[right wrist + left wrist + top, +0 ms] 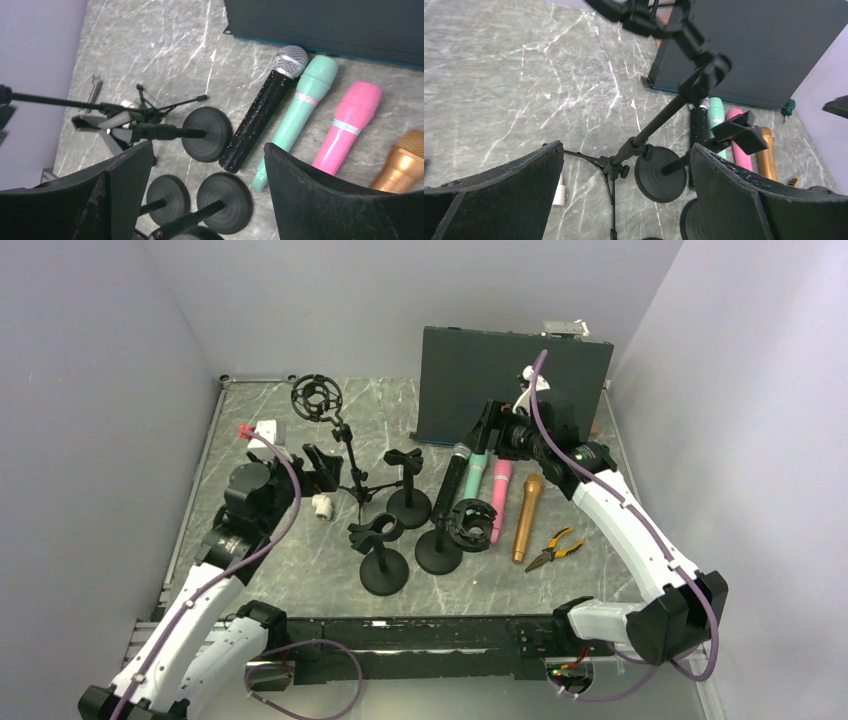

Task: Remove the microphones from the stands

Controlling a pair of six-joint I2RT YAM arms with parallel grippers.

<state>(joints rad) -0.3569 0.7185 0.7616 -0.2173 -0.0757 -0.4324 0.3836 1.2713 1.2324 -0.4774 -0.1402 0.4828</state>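
Observation:
Several microphones lie flat on the table: black (452, 480), teal (475, 475), pink (498, 500) and gold (528, 517). In the right wrist view they are the black (265, 115), teal (295, 112), pink (350, 120) and gold (407, 160) ones. A tripod stand (350, 465) carries an empty shock mount (318, 397). Three round-base stands (408, 505) (384, 570) (438, 552) hold no microphone that I can see. My left gripper (320, 468) (626, 150) is open to the left of the tripod. My right gripper (487, 428) (209, 147) is open above the microphone heads.
A dark panel (510, 385) stands at the back right. Yellow-handled pliers (553, 547) lie right of the gold microphone. A small white part (321, 506) lies near the tripod. The red and white object (255, 430) is part of my left arm.

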